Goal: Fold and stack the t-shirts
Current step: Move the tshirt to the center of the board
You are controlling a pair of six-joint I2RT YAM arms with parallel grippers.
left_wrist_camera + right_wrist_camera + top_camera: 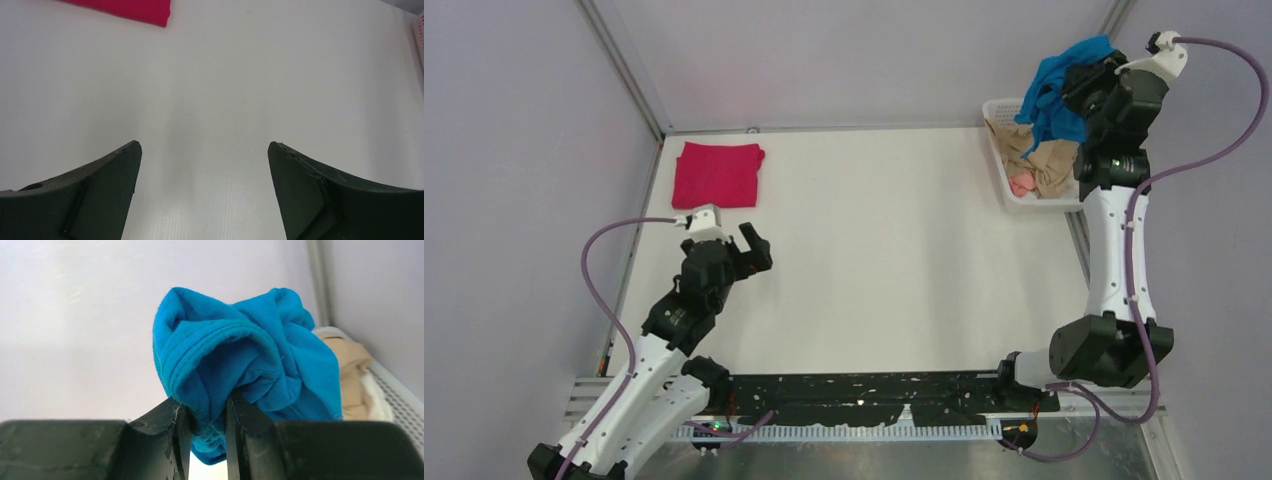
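A crimson t-shirt [717, 174] lies folded flat at the far left of the table; its edge shows in the left wrist view [131, 10]. My left gripper [759, 251] is open and empty, low over bare table in front of it [204, 150]. My right gripper [1079, 85] is shut on a bunched bright blue t-shirt [1057, 88], held up above the white basket [1001, 172] at the far right. In the right wrist view the blue cloth [240, 360] is pinched between the fingers [206, 407] and bulges above them.
The basket holds tan and pink cloth [1042, 165], also seen in the right wrist view [352, 375]. Grey walls and a metal frame post [629, 75] enclose the table. A black rail [874, 395] runs along the near edge.
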